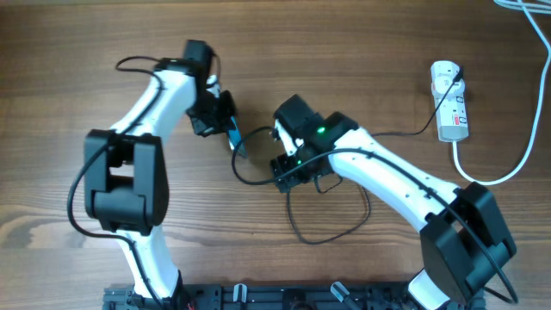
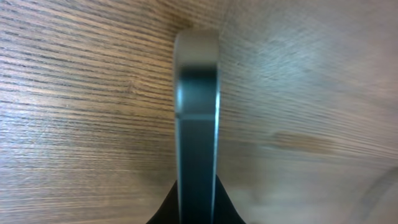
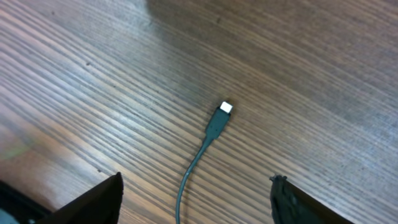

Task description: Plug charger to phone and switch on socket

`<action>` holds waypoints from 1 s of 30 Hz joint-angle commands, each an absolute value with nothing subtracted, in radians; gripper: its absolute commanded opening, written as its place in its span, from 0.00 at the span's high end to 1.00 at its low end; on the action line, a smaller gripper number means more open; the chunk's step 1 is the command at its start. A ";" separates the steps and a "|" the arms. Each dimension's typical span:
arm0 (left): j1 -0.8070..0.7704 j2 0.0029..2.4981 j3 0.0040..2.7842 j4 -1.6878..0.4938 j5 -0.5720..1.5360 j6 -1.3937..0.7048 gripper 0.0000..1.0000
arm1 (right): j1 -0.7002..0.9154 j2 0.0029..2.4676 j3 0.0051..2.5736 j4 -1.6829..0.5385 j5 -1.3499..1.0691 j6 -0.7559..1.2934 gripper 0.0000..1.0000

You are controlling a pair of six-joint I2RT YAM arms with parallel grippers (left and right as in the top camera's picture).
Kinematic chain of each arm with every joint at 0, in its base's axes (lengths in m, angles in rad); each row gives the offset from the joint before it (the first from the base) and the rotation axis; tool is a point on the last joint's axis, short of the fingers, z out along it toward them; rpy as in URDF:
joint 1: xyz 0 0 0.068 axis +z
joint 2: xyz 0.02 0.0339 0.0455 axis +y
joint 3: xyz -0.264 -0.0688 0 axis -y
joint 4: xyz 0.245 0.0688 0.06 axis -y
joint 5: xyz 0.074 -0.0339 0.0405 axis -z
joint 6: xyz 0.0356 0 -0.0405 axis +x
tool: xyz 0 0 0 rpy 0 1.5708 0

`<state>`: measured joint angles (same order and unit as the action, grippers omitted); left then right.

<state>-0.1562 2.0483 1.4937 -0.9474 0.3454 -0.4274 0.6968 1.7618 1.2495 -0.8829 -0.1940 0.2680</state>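
My left gripper (image 1: 229, 127) clenches the phone (image 2: 198, 124) and my right gripper (image 3: 196, 179) hangs spread above the loose charger plug tip (image 3: 219, 121): the pickup step, I judge, needing a squarely centred pinch next.

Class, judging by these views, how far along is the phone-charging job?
Done: the left gripper grips the phone edge-on. In hand: the open right gripper straddles the charger, its plug tip loose on the table. Left: grasp it, plug it into the phone, switch on the socket.
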 commanded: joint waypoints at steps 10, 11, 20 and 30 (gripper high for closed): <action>-0.072 1.996 1.492 -0.936 0.819 -0.128 0.96 | 0.762 1.779 1.250 -0.818 -0.203 0.373 0.66; -0.070 1.996 1.492 -0.936 0.798 -0.128 0.96 | 0.762 1.779 1.246 -0.821 -0.176 0.450 0.66; -0.065 1.996 1.492 -0.955 0.746 -0.145 0.96 | 0.762 1.779 1.044 -0.634 -0.104 0.626 0.49; -0.065 1.996 1.492 -0.955 0.746 -0.145 0.96 | 0.762 1.821 0.955 -0.445 -0.100 0.693 0.63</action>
